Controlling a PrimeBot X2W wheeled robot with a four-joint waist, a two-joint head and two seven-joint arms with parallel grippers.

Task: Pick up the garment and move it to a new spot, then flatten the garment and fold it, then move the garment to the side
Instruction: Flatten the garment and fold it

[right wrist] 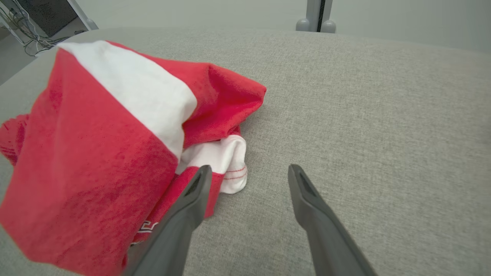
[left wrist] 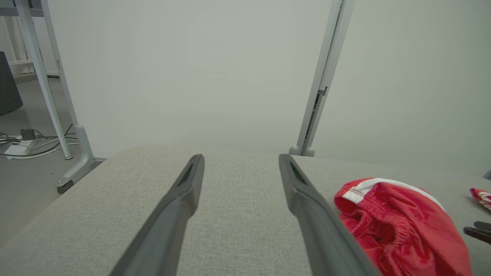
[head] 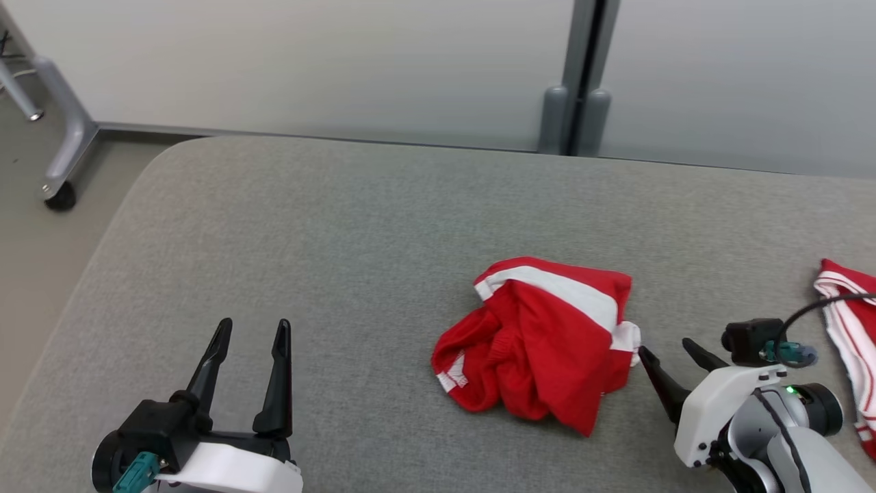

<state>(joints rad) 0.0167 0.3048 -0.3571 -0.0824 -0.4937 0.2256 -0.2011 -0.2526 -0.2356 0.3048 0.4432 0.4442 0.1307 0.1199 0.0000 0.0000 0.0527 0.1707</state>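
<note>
You can see a second cloth (head: 848,322) cut off at the right edge, the crumpled garment (head: 540,342) on the table (head: 342,239), your right gripper (head: 665,346) spread just beside it, and your left gripper (head: 254,323) spread, well apart.

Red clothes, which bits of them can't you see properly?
- Crumpled red garment: head view, its own folds hide its shape and underside.
- Second red-and-white garment: head view, cut off by the right edge.
- Print on the crumpled garment: right wrist view, a jaw of the right gripper covers it; unreadable.
</note>
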